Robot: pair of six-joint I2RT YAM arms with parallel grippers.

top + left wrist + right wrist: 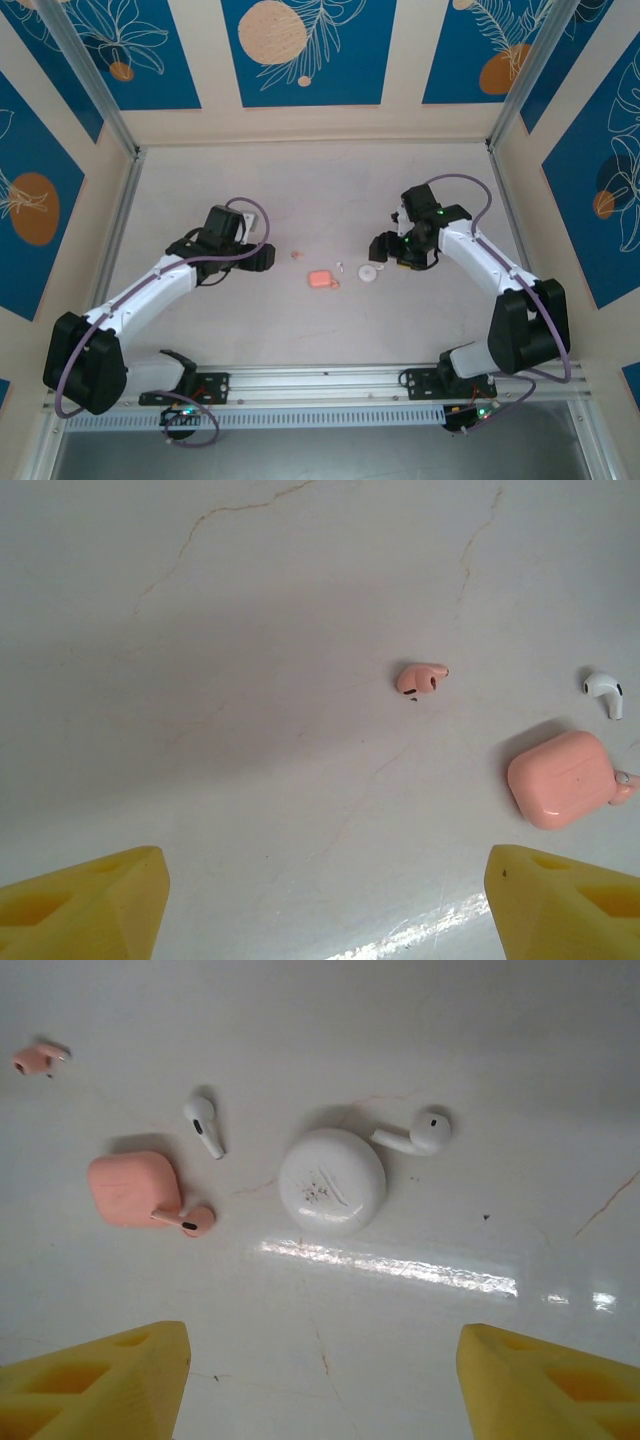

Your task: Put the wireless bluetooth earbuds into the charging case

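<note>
— Where do we have the charging case [320, 279]?

— Near the middle of the table [230, 190], lying flat with its lid down. From the left wrist we see it at four o'clock of the view; from the right wrist, at nine o'clock.

— And the earbuds?

— One pink earbud [188, 1222] touches the case at its five o'clock corner in the right wrist view. A second pink earbud [294, 254] lies apart from the case, at ten o'clock of it from above. We also see a white earbud [203, 1123] just beside the case, at one o'clock of it in the right wrist view, not touching.

— What lies further out?

— A white disc [369, 272] at three o'clock of the case from above, with the white earbud between the two. A second white earbud [420, 1133] sits at two o'clock of the disc, its stem just beside the rim.

— How do our claws stand?

— The left gripper [268, 257] is at ten o'clock of the case, near the second pink earbud. Its yellow fingers [90, 900] are spread wide, with bare table between them, and it holds nothing. The right gripper [382, 250] is at two o'clock of the case, near the disc. It is likewise spread wide and empty.
</note>
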